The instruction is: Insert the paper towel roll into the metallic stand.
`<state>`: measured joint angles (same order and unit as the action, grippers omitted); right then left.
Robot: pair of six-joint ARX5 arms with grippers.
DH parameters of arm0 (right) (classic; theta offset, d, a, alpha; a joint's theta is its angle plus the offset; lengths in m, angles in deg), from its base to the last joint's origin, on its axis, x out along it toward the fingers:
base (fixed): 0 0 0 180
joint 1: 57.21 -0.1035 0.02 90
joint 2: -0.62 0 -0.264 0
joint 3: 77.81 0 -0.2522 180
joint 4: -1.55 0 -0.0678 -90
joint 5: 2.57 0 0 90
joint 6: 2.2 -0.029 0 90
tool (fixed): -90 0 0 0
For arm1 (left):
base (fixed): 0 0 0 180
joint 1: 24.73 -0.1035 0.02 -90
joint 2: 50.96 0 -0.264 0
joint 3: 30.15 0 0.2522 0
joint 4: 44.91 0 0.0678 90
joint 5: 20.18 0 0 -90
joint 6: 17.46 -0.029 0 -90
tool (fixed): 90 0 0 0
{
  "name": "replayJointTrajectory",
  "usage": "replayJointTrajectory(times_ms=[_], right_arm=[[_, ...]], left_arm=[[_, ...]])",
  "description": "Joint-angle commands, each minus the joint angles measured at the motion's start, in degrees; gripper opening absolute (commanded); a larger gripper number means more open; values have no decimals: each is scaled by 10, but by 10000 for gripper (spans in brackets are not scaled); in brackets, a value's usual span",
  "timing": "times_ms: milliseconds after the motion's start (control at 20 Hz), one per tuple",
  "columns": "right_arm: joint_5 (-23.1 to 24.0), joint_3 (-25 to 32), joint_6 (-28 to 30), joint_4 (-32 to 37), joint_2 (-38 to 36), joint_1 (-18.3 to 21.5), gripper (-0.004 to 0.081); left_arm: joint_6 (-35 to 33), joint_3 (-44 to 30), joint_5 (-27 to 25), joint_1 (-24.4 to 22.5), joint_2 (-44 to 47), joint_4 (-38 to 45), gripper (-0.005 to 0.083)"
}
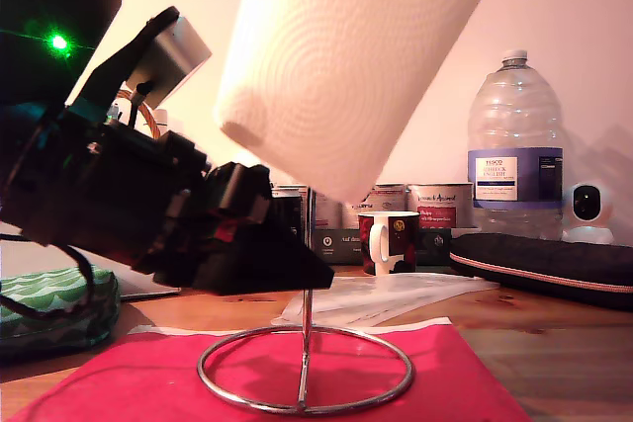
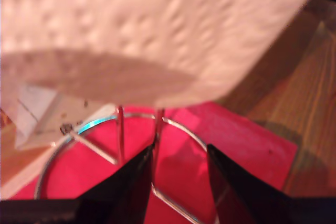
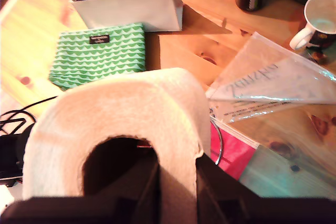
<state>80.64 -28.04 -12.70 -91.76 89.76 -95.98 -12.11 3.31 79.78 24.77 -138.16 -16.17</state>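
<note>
The paper towel roll [image 1: 346,56] hangs tilted in the air, its lower end [image 2: 157,24] already over the top of the metallic stand's wires. My second gripper [image 3: 177,171] is shut on the roll's wall [image 3: 121,108], one finger inside the core hole and one outside; it is out of the exterior view. The stand's ring base rests on a red mat [image 1: 475,373]. My first gripper [image 1: 312,279] sits low at the stand's upright wires [image 2: 156,124]. Its jaws [image 2: 179,150] are apart, with one wire against the inner edge of a finger.
Behind the stand lie a clear plastic bag [image 1: 396,294], a mug [image 1: 389,241], tins, a big water bottle [image 1: 514,145], a black case [image 1: 544,259] and a small white camera [image 1: 587,207]. A green pouch [image 1: 54,303] lies at the exterior view's left under the arm.
</note>
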Motion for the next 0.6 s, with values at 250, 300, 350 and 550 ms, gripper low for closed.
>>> replayJointTrajectory(times_ms=[250,300,350,550], right_arm=[[1,16,-2,8,14,-2,-12],[1,16,-2,8,14,-2,-12],[1,16,-2,8,14,-2,-12],[1,16,-2,8,15,-2,-12]], left_arm=[[-9,-35,-4,-21,56,-16,288],[-8,-45,-9,-23,68,-16,288],[-7,-55,-10,-25,80,-19,288],[13,-92,-14,-25,140,-18,287]])
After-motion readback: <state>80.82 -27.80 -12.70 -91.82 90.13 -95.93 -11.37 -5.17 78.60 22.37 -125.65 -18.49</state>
